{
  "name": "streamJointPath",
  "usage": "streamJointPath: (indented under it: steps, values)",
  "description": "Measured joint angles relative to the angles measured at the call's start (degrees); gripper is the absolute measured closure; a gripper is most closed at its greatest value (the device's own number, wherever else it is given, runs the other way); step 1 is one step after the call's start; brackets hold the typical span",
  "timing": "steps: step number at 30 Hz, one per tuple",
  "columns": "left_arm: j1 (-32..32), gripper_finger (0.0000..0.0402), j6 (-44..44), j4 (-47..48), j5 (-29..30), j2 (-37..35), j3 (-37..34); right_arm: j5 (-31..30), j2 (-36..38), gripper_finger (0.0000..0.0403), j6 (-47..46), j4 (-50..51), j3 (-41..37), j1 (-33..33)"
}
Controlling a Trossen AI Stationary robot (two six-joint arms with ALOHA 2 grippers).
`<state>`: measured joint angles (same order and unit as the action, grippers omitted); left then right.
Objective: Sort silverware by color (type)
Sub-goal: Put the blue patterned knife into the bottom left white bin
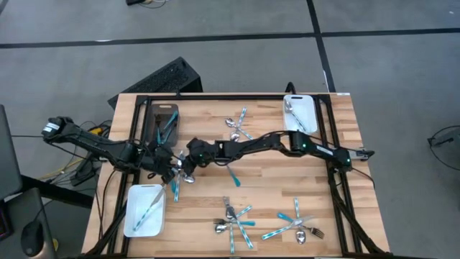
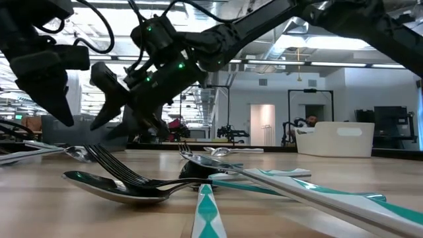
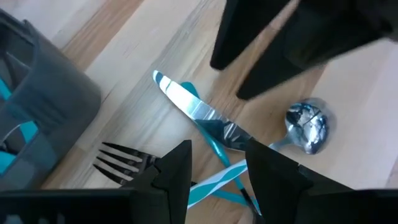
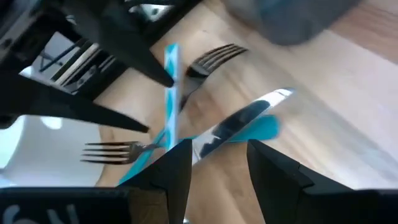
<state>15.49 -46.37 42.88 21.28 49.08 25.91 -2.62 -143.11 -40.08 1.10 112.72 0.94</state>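
Note:
A small pile of silverware (image 1: 180,178) lies on the wooden table near its left edge: a knife (image 3: 199,115), a fork (image 3: 124,158) and a spoon (image 3: 308,124), with thin teal handles. My left gripper (image 3: 219,146) hangs open just above the knife, fingers pointing steeply down. My right gripper (image 4: 219,144), reached far across from the right, stands open over the same knife (image 4: 242,124), facing the left one. In the high view the two grippers, left (image 1: 171,169) and right (image 1: 188,167), nearly meet. Neither touches anything.
A dark grey tray (image 1: 152,128) holding teal-handled pieces stands behind the pile. A white tray (image 1: 131,216) with one piece lies at the near left, another white tray (image 1: 307,108) at the far right. More silverware lies at the far middle (image 1: 237,126) and in two near heaps (image 1: 233,219) (image 1: 295,226).

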Motion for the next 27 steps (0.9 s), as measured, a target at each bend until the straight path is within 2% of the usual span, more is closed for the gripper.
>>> streamJointPath:
  steps: [7,11,15,21,27]
  values:
    - [0.0,0.0265,3.2,-0.4,-1.1,1.6,0.0,-0.1,0.1,0.0223,-0.6,1.9,0.1,-0.1]
    - [-0.4,0.0265,5.8,-3.3,0.2,4.9,0.0,-1.0,0.2,0.0223,-0.6,3.6,-0.5,-0.9]
    - [-0.8,0.0265,8.3,-7.1,-1.2,9.1,0.0,-1.3,0.1,0.0223,-0.6,3.2,-0.5,-1.0]
    - [-0.9,0.0265,7.9,-7.4,-0.8,14.8,0.0,-1.4,0.2,0.0223,-0.5,3.7,-0.5,0.7]
    - [-1.8,0.0265,5.2,-9.6,-0.1,17.5,0.0,-1.4,0.2,0.0223,0.1,3.9,-0.5,1.1]
